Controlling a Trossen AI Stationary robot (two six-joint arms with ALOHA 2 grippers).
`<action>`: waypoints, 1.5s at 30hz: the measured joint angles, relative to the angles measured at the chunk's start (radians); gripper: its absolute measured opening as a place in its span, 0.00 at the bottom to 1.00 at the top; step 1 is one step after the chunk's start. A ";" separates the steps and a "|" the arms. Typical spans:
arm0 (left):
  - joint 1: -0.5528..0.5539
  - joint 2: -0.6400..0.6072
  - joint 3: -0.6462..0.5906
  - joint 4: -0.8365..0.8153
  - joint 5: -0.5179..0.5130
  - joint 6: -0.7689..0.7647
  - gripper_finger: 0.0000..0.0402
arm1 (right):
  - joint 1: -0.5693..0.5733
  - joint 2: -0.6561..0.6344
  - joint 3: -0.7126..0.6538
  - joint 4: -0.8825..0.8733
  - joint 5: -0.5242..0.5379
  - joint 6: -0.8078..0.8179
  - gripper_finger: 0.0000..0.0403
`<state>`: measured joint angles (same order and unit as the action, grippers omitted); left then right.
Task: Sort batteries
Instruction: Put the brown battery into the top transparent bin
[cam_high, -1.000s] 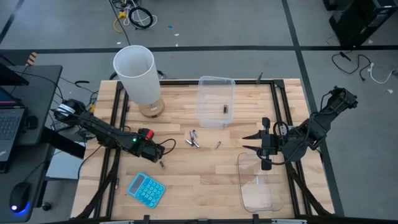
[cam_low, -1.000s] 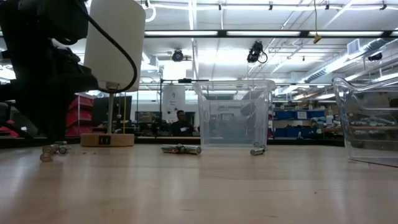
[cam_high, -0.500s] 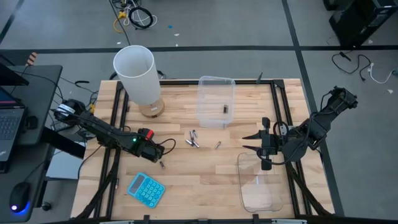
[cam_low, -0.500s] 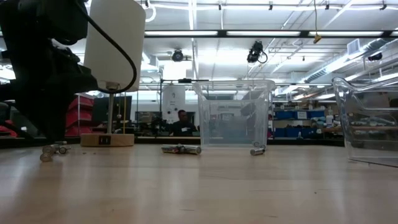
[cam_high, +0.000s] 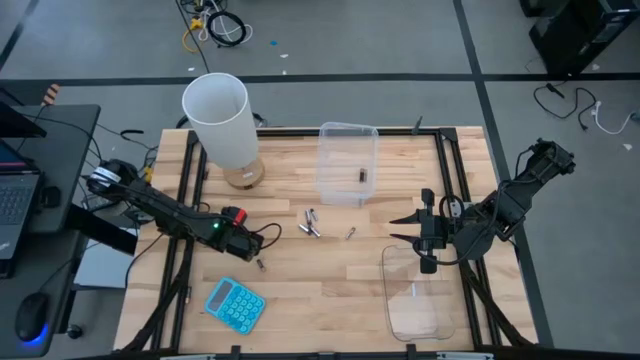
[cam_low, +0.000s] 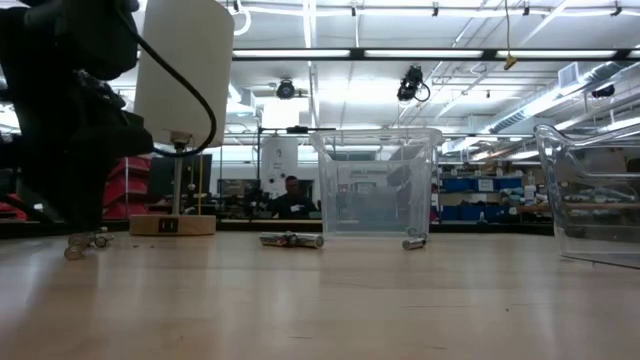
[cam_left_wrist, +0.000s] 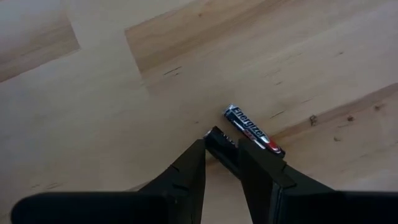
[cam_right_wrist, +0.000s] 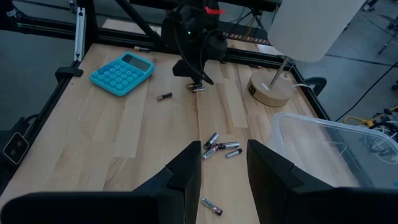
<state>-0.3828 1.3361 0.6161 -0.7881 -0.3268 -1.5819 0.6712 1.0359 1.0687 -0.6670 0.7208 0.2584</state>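
Left wrist view showed the left gripper (cam_left_wrist: 222, 160) part open over a dark battery (cam_left_wrist: 219, 142), with a second battery (cam_left_wrist: 254, 130) touching just beyond the tips. Lifting straight up would avoid dragging that neighbour. The right gripper (cam_right_wrist: 222, 160) waited spread apart. Nearest it, one clear tub (cam_high: 432, 318) appeared empty; the far tub (cam_high: 330, 180) held one battery (cam_high: 362, 175).

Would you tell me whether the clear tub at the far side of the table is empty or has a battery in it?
Not empty: the clear tub holds one dark battery, seen from above lying on its floor near the right wall.
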 joint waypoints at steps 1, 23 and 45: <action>0.000 0.000 -0.007 0.008 0.002 -0.001 0.24 | 0.000 0.000 0.000 0.000 0.000 0.000 0.29; -0.046 0.000 -0.033 0.037 0.055 0.004 0.24 | 0.000 0.000 0.000 0.000 0.000 -0.004 0.29; -0.059 -0.002 -0.029 0.031 0.063 0.036 0.07 | 0.000 0.000 0.000 0.001 0.000 0.000 0.29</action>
<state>-0.4416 1.3345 0.5871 -0.7573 -0.2638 -1.5459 0.6712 1.0355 1.0687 -0.6664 0.7208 0.2584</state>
